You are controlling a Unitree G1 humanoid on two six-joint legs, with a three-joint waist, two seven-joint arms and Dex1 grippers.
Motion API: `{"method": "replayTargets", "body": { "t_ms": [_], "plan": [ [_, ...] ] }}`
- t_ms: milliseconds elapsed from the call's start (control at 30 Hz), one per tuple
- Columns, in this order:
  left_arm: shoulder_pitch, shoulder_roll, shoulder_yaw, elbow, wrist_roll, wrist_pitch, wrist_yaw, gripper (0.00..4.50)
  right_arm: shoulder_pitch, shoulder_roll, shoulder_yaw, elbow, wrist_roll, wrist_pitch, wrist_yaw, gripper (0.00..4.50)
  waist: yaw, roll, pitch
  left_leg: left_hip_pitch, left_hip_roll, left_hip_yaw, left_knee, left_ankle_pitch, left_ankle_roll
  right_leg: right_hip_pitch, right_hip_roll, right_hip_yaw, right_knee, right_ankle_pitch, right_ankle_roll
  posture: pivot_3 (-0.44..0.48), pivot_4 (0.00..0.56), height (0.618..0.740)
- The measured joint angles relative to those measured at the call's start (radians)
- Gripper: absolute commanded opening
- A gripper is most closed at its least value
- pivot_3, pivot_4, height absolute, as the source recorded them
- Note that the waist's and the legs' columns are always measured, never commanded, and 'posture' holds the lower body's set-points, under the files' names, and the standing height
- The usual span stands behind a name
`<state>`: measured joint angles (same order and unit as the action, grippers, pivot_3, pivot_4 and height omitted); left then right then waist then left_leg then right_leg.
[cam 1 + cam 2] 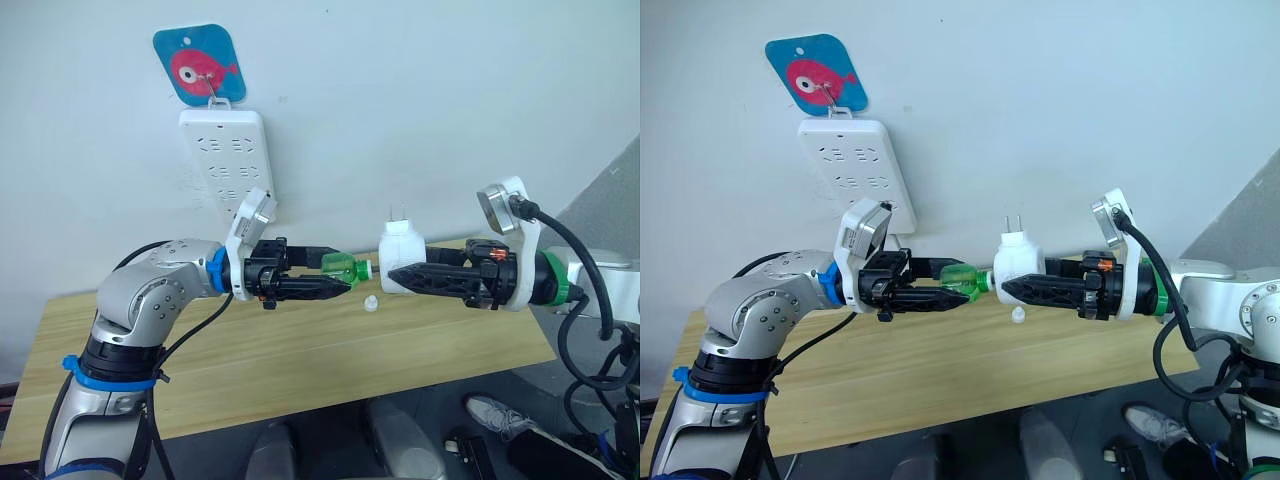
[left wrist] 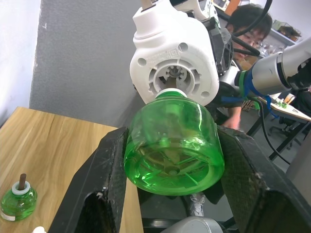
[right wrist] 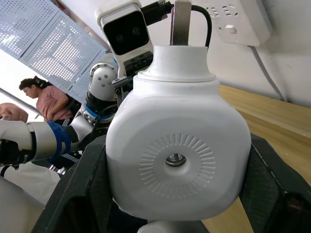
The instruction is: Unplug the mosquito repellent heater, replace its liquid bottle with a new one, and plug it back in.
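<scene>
Clamping translucent green bottle (image 2: 174, 145), left gripper (image 1: 335, 282) meets right gripper's (image 1: 402, 276) white heater (image 3: 177, 158).

A robotics lab or test workroom, set up rather than lived in. A bare wooden bench (image 1: 300, 360) stands against a plain white wall, where a white power strip (image 1: 228, 160) hangs from a fish-printed hook plate (image 1: 198, 64). Behind the right claw (image 2: 214, 46) a person (image 2: 248, 24) sits among desks and office chairs. Beyond the left claw (image 3: 104, 104), more people (image 3: 46, 99) stand before a white perforated panel (image 3: 43, 43).
</scene>
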<state>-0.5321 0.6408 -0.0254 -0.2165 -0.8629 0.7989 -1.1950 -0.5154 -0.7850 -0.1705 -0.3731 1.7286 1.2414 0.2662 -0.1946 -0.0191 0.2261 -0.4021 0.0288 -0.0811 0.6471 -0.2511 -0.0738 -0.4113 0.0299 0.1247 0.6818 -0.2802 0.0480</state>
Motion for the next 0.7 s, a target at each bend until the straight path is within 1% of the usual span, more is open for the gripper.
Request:
{"method": "replayTargets", "body": {
  "t_ms": [300, 533, 700],
  "plan": [
    [-0.013, -0.005, 0.000, 0.019, 0.000, 0.008, 0.001, 2.31, 0.001, -0.035, 0.032, -0.015, -0.025, -0.043, 0.023, 2.99, 0.000, 0.000, -0.015, 0.000, 0.000, 0.000, 0.000, 0.000, 0.000, 0.000, 0.000, 0.000, 0.000, 0.000, 0.000, -0.218, 0.108, 0.736],
    [-0.029, 0.034, 0.001, 0.019, -0.002, 0.029, -0.044, 2.31, 0.030, -0.075, 0.039, -0.030, -0.071, -0.042, 0.098, 2.99, 0.000, 0.000, -0.018, 0.001, 0.000, 0.000, 0.001, 0.000, 0.000, 0.001, 0.000, 0.000, 0.000, 0.000, 0.000, -0.218, 0.106, 0.736],
    [-0.029, 0.037, 0.001, 0.019, -0.004, 0.046, -0.061, 2.31, 0.032, -0.085, 0.039, -0.025, -0.101, -0.043, 0.136, 2.99, 0.000, 0.000, -0.018, 0.001, 0.000, 0.000, 0.001, 0.000, 0.000, 0.001, 0.000, 0.000, 0.001, 0.000, 0.000, -0.218, 0.104, 0.736]
  ]
}}
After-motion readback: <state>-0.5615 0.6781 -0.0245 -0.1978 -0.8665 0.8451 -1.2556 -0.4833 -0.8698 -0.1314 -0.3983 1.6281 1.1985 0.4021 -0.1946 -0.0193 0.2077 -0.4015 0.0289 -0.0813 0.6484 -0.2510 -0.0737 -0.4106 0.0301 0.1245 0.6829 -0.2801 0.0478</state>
